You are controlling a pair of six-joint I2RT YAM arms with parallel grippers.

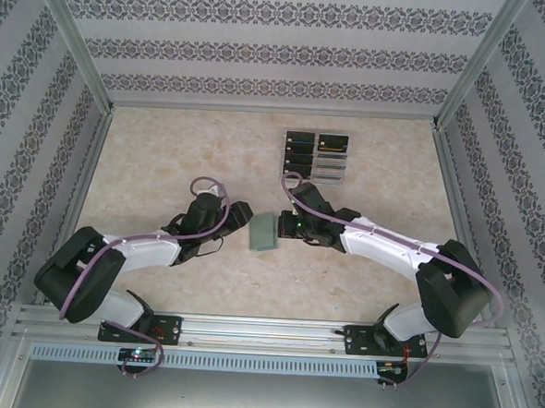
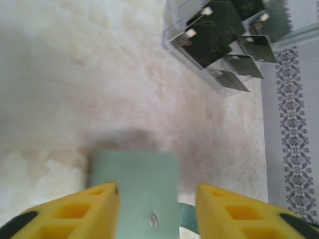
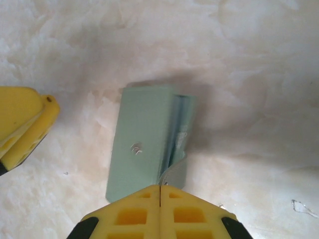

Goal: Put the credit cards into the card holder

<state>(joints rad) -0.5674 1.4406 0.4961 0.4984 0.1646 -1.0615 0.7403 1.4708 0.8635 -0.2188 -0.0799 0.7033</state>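
Wallet (image 1: 263,231) hangs mid-frame above the desk (image 1: 164,160); left pincer (image 2: 155,191) stands open above it, right pincer (image 3: 159,189) closed at its lower edge.

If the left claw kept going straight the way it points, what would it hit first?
Probably the green card holder, lying right ahead between the left gripper's open fingers, though depth is unclear.

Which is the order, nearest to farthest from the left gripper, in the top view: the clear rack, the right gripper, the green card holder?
1. The card holder, just to the right of the left gripper.
2. The right gripper, at the holder's other side, further right.
3. The clear rack, much farther back and to the right.
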